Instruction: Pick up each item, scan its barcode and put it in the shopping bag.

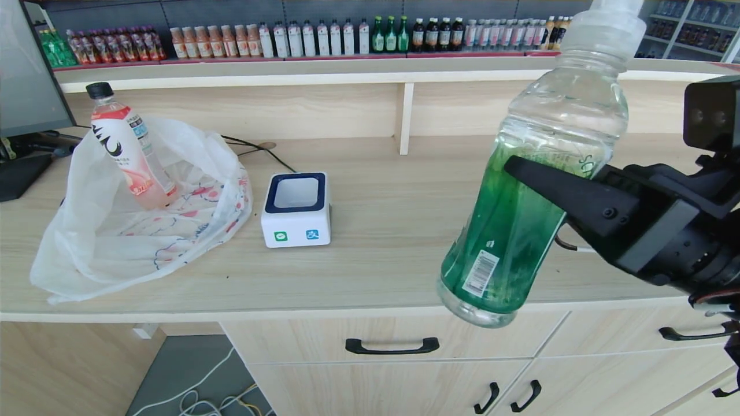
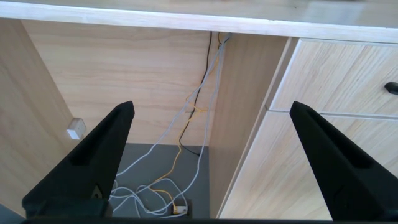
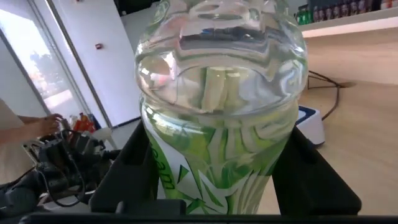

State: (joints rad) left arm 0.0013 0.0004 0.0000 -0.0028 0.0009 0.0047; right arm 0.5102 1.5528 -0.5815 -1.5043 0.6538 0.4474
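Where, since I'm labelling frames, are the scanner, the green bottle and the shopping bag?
scanner (image 1: 295, 231), head view, its white front face.
green bottle (image 1: 502, 245), head view, green label at mid-body.
shopping bag (image 1: 115, 245), head view, its crumpled front wall.

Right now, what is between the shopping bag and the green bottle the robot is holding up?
The white scanner box sits on the counter between the shopping bag and the green bottle, seen in the head view.
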